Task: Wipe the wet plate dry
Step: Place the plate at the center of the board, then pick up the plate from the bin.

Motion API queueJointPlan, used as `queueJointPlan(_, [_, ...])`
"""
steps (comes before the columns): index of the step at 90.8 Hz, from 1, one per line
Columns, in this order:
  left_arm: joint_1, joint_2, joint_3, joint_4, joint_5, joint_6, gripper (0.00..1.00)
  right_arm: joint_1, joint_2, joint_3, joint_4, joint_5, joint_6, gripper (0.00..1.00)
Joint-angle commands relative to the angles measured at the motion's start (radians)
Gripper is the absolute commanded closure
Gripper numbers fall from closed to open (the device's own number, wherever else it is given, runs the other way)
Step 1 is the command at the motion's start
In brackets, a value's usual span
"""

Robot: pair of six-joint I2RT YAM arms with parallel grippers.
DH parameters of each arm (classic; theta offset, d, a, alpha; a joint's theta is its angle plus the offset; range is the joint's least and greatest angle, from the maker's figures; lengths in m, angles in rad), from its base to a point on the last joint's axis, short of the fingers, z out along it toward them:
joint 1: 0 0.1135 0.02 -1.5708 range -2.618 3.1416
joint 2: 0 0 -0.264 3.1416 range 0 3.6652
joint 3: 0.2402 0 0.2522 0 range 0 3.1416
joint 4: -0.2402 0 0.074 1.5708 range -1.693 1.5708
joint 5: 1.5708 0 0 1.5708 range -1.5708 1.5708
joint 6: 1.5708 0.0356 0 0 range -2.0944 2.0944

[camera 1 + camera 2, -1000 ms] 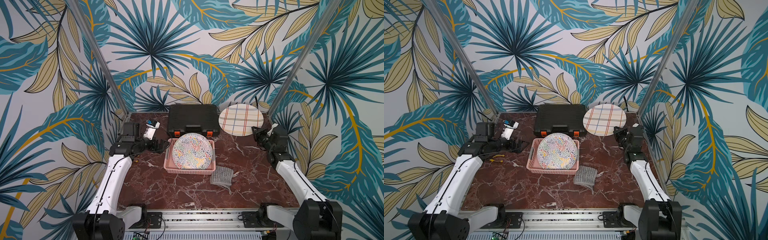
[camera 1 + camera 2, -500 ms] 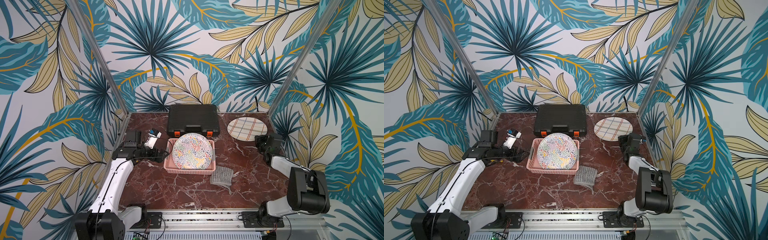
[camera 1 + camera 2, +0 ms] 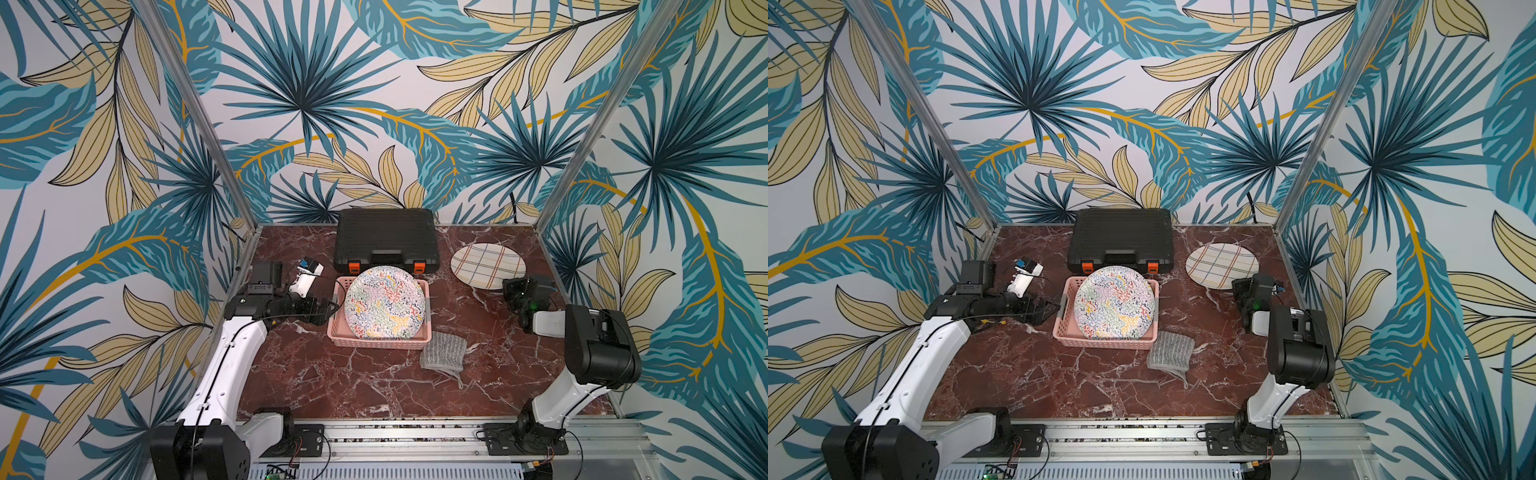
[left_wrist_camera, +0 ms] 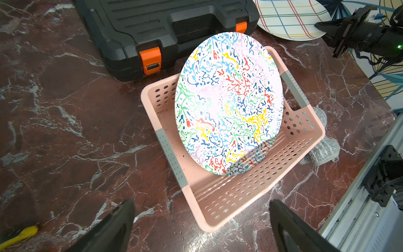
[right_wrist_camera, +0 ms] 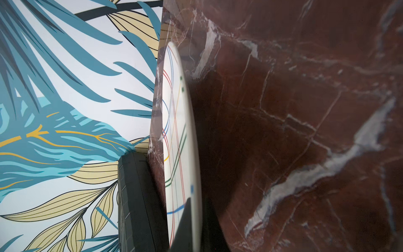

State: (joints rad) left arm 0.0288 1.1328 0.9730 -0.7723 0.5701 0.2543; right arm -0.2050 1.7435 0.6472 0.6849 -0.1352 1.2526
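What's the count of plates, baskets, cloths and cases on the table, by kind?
Plates: 2 (squiggle-patterned plate leaning in the basket, plaid plate at the back right)
Baskets: 1 (pink basket)
Cloths: 1 (grey cloth)
Cases: 1 (black case)
Total: 5

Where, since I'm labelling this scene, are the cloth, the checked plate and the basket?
cloth (image 3: 442, 352): a top view, middle of the folded fabric.
checked plate (image 3: 487, 265): a top view, centre of its face.
basket (image 4: 229, 196): left wrist view, perforated pink wall.
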Motion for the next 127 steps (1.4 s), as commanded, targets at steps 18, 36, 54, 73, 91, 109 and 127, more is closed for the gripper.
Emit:
queueJointPlan(18, [0.01,-0.003,-0.016,0.02,0.023,0.005,0.0,-0.001,-0.024,-0.024,-0.189,0.0,-0.082,0.66])
queueJointPlan(36, [0.01,-0.001,-0.02,0.021,0.025,0.006,0.0,0.003,-0.081,0.017,-0.405,0.042,-0.172,0.48])
queueJointPlan(54, [0.01,-0.002,-0.02,0.017,0.027,0.007,0.0,0.016,-0.204,0.053,-0.688,0.117,-0.258,0.17])
queueJointPlan(73, [0.01,0.001,-0.032,0.025,0.032,0.011,0.0,0.128,-0.452,0.092,-0.882,0.107,-0.382,0.16])
queueJointPlan(91, [0.011,0.014,-0.028,0.017,0.063,0.03,0.0,0.425,-0.44,0.299,-1.004,-0.042,-0.643,0.17])
queueJointPlan(109, [0.011,0.017,-0.034,0.014,0.069,0.039,0.0,0.645,-0.244,0.505,-1.126,-0.072,-0.898,0.19])
queueJointPlan(127, [0.01,0.023,-0.034,0.009,0.071,0.039,0.0,0.702,-0.072,0.658,-1.205,-0.062,-1.013,0.19])
